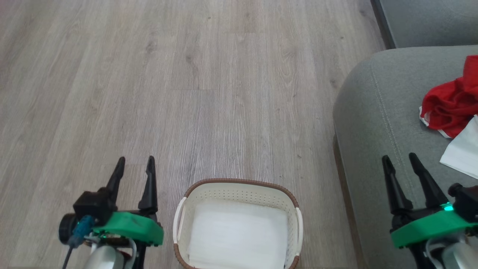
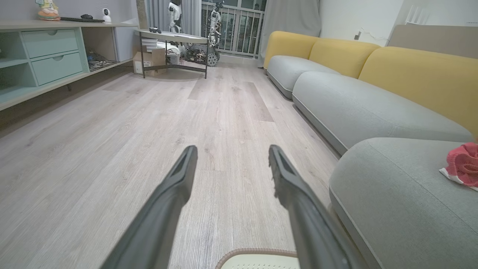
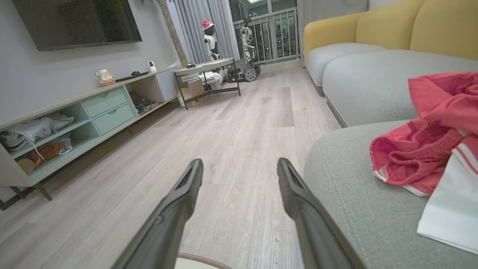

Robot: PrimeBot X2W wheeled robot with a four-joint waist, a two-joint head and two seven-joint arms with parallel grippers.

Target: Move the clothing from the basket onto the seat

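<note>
All visible clothing (image 1: pixel 452 102) lies on seat (image 1: pixel 373 112), in from its corner; basket (image 1: pixel 239 192) holds only a white sheet (image 1: pixel 239 231); looks done; jaws released.

We are seeing the basket (image 1: pixel 239 184) sitting on the floor (image 1: pixel 186 93) near us, between our left gripper (image 1: pixel 136 158) and right gripper (image 1: pixel 399 156), a flat sheet (image 1: pixel 235 235) lying in it. The seat (image 1: pixel 373 112) is sitting right of it, the clothing (image 1: pixel 450 102) lying on the seat's right part.
</note>
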